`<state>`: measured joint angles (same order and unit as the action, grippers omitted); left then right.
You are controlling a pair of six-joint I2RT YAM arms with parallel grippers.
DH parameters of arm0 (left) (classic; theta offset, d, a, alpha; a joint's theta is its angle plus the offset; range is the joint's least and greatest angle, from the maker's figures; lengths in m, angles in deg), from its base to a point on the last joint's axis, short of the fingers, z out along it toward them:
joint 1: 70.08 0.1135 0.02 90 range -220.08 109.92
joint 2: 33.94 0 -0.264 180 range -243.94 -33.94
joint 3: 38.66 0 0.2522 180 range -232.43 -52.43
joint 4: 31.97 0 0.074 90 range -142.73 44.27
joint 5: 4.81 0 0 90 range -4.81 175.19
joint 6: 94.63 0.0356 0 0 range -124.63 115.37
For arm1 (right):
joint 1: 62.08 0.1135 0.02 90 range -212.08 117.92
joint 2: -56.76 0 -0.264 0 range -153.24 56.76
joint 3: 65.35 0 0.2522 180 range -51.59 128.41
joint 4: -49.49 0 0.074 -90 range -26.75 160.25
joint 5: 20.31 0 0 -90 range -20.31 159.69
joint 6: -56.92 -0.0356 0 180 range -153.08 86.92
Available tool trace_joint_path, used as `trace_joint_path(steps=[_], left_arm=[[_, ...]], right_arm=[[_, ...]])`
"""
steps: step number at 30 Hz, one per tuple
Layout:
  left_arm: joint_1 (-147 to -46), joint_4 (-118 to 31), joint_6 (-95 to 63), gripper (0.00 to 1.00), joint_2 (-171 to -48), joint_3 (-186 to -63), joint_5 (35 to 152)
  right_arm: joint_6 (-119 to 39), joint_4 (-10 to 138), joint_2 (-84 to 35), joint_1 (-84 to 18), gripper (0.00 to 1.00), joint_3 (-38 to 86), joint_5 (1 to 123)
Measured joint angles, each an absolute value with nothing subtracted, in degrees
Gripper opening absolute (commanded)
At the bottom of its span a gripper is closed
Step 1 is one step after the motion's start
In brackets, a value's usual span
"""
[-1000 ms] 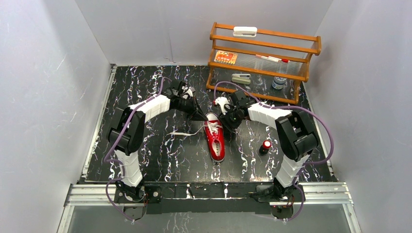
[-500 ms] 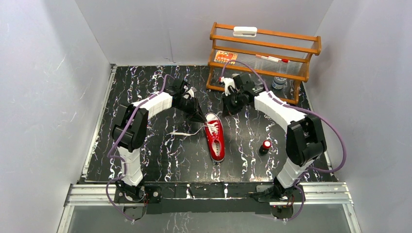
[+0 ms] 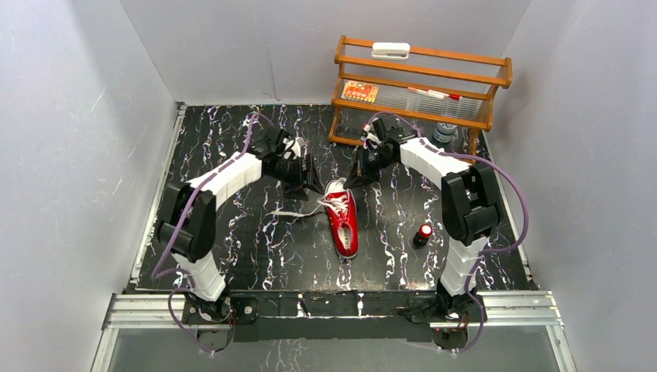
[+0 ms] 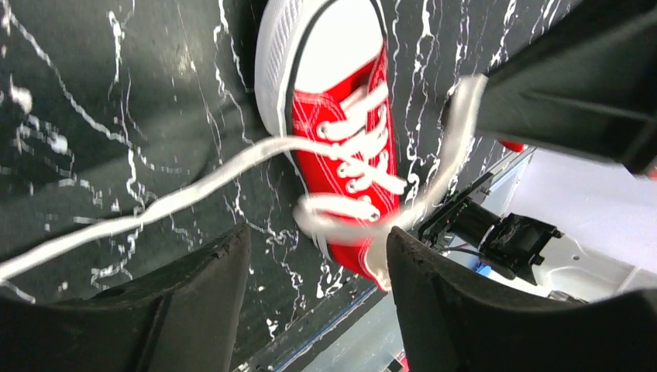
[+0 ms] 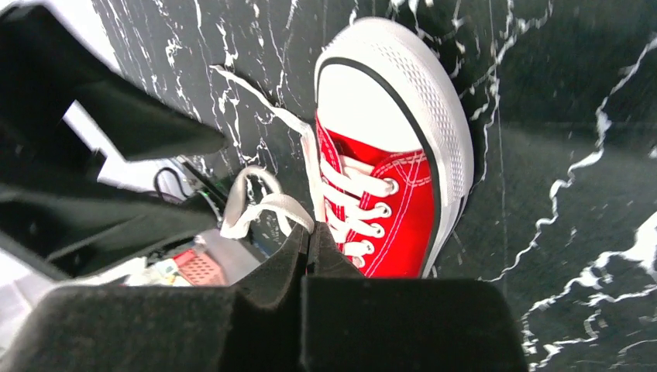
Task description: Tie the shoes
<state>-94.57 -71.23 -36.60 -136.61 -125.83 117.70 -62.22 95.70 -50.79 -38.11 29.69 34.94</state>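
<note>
Sneaker (image 3: 343,223) upright on its sole, mid table (image 3: 232,232), btwn the two arms; heel twd near edge, toe twd wooden rack (image 3: 449,54). Small low-top: red canvas w/ white stitching, white rubber sole w/ thin black line round it, white toe cap (image 5: 364,85) w/ dimpled bumper at front. White laces (image 4: 360,147) criss-cross thru metal eyelets, untied at top

Right gripper (image 5: 310,234): fingers together, pinched on one lace (image 5: 267,205). Strand rises from top eyelets to the tips, by toe end, on sneaker's right; small loop shows just beside the tips

Left gripper (image 4: 318,234): fingers apart, hovering left of toe. Blurred bit of lace shows btwn the tips in wrist view; cannot tell if it touches either pad. The loose lace end (image 3: 297,211) lies slack on table, left of sneaker

Red-and-black cylinder (image 3: 424,232) stands on table right of sneaker, well apart from it
</note>
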Motion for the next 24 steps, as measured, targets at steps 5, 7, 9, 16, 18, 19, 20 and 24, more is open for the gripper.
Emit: trace_joint_path(steps=[5, 7, 9, 16, 18, 19, 20, 24], left_arm=[[-94.6, -71.4, -36.0, 0.77, -128.5, -120.5, 116.3], [-94.6, -71.5, -36.0, 0.77, -126.3, -118.9, 115.8], [-94.6, -71.2, -36.0, 0.76, -125.1, -117.7, 115.8], [-101.0, -64.1, -30.8, 0.56, -123.3, -116.4, 113.9], [-103.7, -60.7, -28.3, 0.48, -123.3, -116.4, 113.7], [-105.1, -59.1, -27.1, 0.44, -123.4, -116.4, 113.7], [-105.8, -57.9, -26.0, 0.41, -123.7, -116.6, 113.8], [-106.0, -55.2, -21.0, 0.33, -128.7, -120.3, 114.8]], right_arm=[[-68.7, 95.7, -51.4, -38.1, 0.0, 28.2, 35.4], [-70.2, 95.7, -51.5, -38.1, 0.0, 28.2, 35.5], [-71.1, 95.7, -51.8, -38.1, 0.0, 28.2, 35.5], [-71.8, 96.6, -53.5, -41.7, 0.0, 29.0, 35.6], [-71.6, 96.5, -53.5, -43.3, 0.0, 29.3, 34.4], [-71.4, 96.4, -53.5, -44.1, 0.0, 29.4, 33.7], [-71.3, 96.4, -53.5, -44.7, 0.0, 29.4, 33.3], [-70.9, 95.8, -53.5, -45.4, 0.0, 28.9, 31.6]])
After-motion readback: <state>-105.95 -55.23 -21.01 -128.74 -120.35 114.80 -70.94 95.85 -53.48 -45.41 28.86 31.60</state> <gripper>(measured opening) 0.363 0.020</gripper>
